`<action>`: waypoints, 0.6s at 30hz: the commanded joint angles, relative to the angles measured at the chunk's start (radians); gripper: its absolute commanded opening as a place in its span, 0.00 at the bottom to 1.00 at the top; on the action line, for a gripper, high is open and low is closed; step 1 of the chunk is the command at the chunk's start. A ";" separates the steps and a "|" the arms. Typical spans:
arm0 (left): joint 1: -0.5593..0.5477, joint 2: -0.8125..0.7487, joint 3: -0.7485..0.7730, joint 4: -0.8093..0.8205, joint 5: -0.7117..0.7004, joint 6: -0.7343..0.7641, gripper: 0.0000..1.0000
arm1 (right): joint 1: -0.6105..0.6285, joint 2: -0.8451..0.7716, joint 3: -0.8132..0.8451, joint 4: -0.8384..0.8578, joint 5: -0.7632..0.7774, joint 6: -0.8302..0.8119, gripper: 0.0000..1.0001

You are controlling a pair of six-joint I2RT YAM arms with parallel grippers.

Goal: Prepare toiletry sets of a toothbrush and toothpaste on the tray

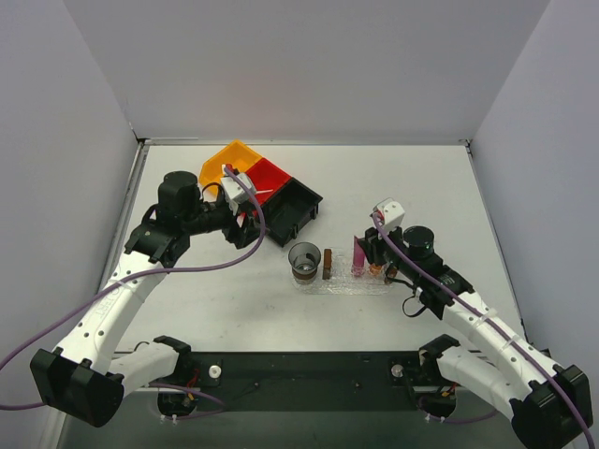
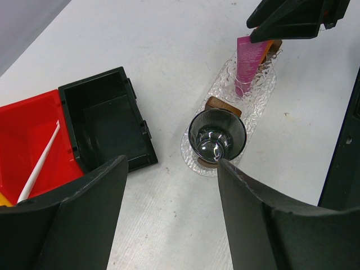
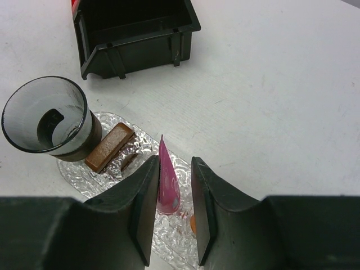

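Note:
The clear bumpy tray (image 1: 360,285) (image 3: 76,171) lies mid-table. On it a magenta-pink toothpaste (image 1: 357,254) (image 2: 249,59) (image 3: 167,188) stands upright. My right gripper (image 1: 371,251) (image 3: 174,163) straddles it, open; the tube leans by the left finger, with a gap to the right one. An orange toothpaste (image 3: 193,224) (image 2: 270,45) peeks out just behind it. A white toothbrush (image 2: 40,162) lies slanted in the red bin (image 2: 28,135). My left gripper (image 1: 251,223) (image 2: 171,163) hangs wide open and holds nothing, over bare table beside the black bin (image 2: 107,121).
A dark glass cup (image 1: 304,259) (image 3: 45,115) and a brown block (image 1: 328,262) (image 3: 109,147) stand at the tray's left end. Orange (image 1: 229,159), red (image 1: 267,176) and black (image 1: 298,208) bins sit in a row at the back left.

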 commanded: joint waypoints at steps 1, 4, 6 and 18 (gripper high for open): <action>0.007 -0.011 0.008 0.010 0.027 0.016 0.75 | -0.009 -0.018 0.019 0.029 -0.025 -0.020 0.25; 0.007 -0.011 0.010 0.010 0.027 0.017 0.75 | -0.009 -0.021 0.022 0.026 -0.031 -0.023 0.25; 0.007 -0.012 0.008 0.009 0.026 0.017 0.75 | -0.009 -0.021 0.021 0.020 -0.041 -0.026 0.24; 0.007 -0.015 0.011 0.001 0.026 0.025 0.75 | -0.032 -0.041 0.036 -0.033 -0.094 -0.041 0.13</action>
